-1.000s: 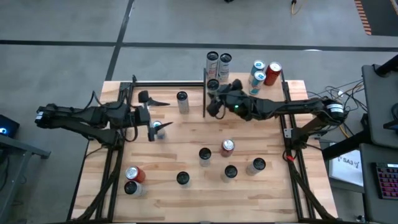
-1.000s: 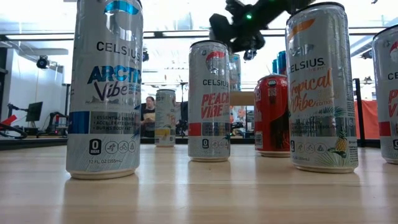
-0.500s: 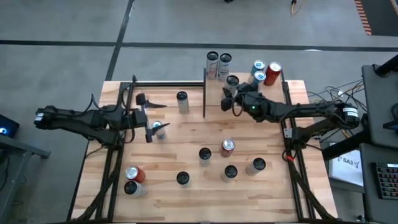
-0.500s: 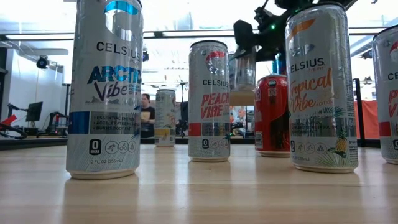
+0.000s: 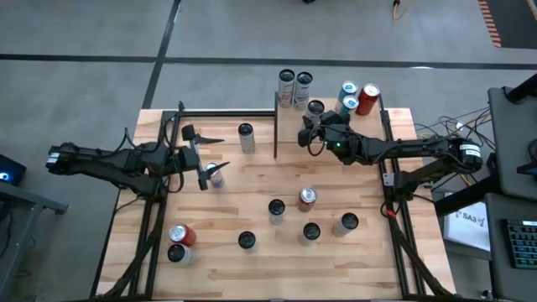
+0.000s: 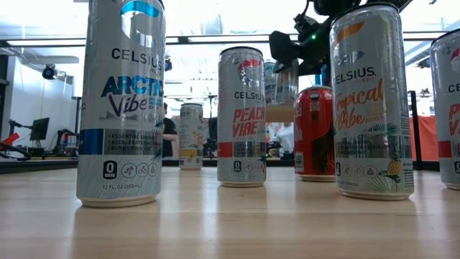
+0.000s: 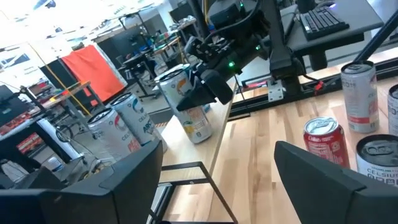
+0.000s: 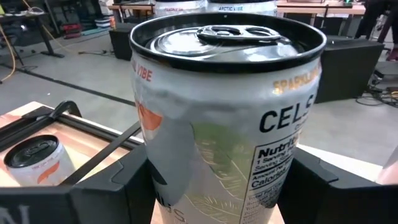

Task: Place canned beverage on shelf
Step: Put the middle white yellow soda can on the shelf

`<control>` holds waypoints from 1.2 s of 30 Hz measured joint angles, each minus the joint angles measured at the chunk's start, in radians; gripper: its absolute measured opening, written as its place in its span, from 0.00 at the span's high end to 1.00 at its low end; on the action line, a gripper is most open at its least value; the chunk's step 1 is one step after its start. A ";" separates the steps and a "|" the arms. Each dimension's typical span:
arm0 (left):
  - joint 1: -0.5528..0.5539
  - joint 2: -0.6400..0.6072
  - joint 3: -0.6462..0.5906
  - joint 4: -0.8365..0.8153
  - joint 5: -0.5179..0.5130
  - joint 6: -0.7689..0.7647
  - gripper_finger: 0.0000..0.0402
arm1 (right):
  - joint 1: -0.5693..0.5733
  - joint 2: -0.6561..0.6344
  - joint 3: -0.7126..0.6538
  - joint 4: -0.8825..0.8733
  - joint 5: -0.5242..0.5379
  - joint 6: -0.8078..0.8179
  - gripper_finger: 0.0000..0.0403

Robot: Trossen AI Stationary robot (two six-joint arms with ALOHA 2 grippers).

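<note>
A silver Celsius can [image 8: 224, 112] stands between the fingers of my right gripper [image 5: 316, 120], which is shut on it over the shelf [image 7: 217, 134], a small light-wood board with black posts at the table's far side. In the low view the can [image 6: 280, 83] sits just above the board [image 6: 280, 114]. My left gripper [image 7: 217, 186] hovers open over the table's left part, its fingers wide apart with nothing between them. A silver can [image 5: 217, 174] stands on the table below my left gripper [image 5: 204, 155]. My right gripper pinches the can's side wall [image 7: 198, 93] between its two fingers, one on each side, in the can's upper half. The fingers come level from the table's near right. The can is nearly upright, its base [image 7: 199, 138] at the shelf board; whether it rests there I cannot tell.
Several cans [image 5: 295, 80] [image 5: 357, 96] stand at the shelf's far side. A lone can [image 5: 245, 134] stands left of the shelf's black post [image 5: 276, 126]. Several more cans [image 5: 307, 198] [image 5: 178, 236] stand on the near half of the plank table [image 5: 243, 201].
My right gripper has carried the can from beside the shelf's left post toward the table's right edge and down, so that it now stands low over the shelf board. The wrist has rolled somewhat; the can stays held and near upright.
</note>
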 joint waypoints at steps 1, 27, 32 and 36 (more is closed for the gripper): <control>0.000 0.000 0.000 0.000 0.000 0.000 0.27 | 0.000 0.001 0.000 0.001 0.000 0.002 0.42; 0.000 0.001 -0.001 -0.008 0.000 0.004 0.27 | -0.008 0.003 0.096 -0.004 0.027 -0.130 0.19; 0.000 0.001 -0.001 -0.008 0.000 0.004 0.27 | -0.008 0.003 0.161 -0.008 0.045 -0.216 0.19; 0.000 0.001 -0.001 -0.008 0.000 0.004 0.27 | -0.008 0.003 0.224 -0.012 0.045 -0.286 0.19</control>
